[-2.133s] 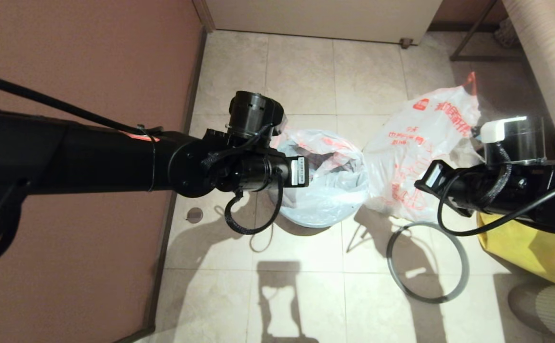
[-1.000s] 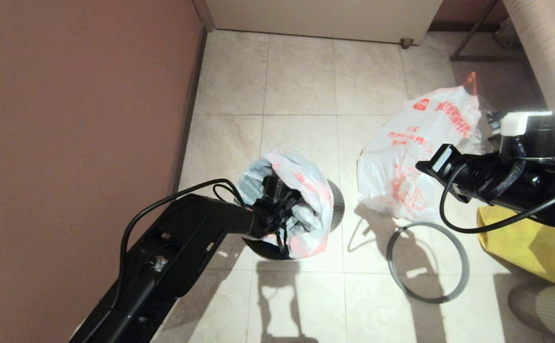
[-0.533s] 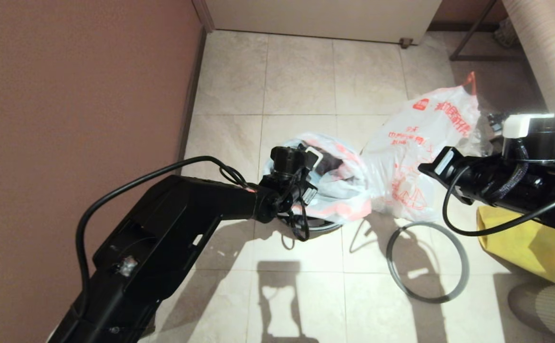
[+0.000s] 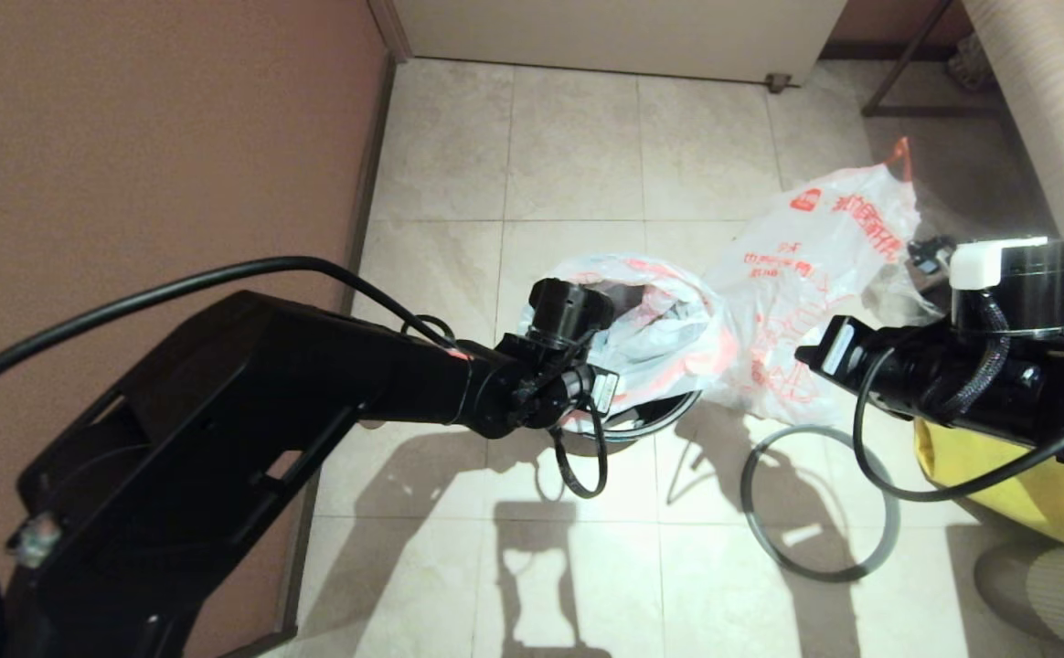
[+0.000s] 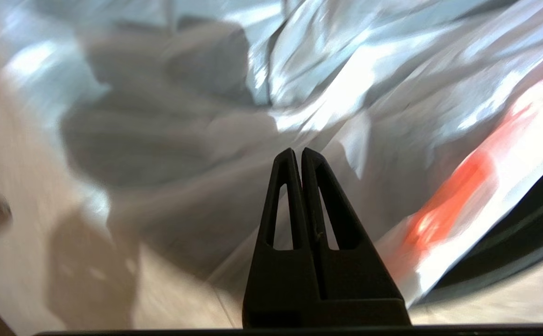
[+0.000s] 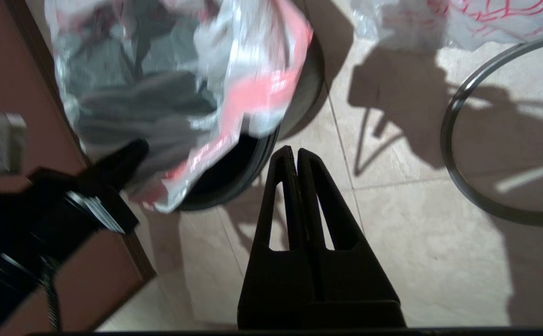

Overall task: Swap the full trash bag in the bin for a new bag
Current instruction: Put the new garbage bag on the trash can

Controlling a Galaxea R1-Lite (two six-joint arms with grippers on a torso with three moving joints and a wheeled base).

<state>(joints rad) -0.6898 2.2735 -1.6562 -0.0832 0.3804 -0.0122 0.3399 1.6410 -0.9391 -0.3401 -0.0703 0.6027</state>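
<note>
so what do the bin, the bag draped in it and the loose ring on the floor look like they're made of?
Bin: glossy black, looks like hard plastic; its wall shines.
Bag in the bin: thin see-through white plastic film, red print, crinkled.
Ring: grey, thin, keeps a round hoop shape; probably plastic, could be metal.

Beige tiled floor [image 4: 578, 137], brown wall [image 4: 148, 137]

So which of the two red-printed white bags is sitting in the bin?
The crumpled new bag by the left gripper; the full trash bag lies on the floor.
</note>
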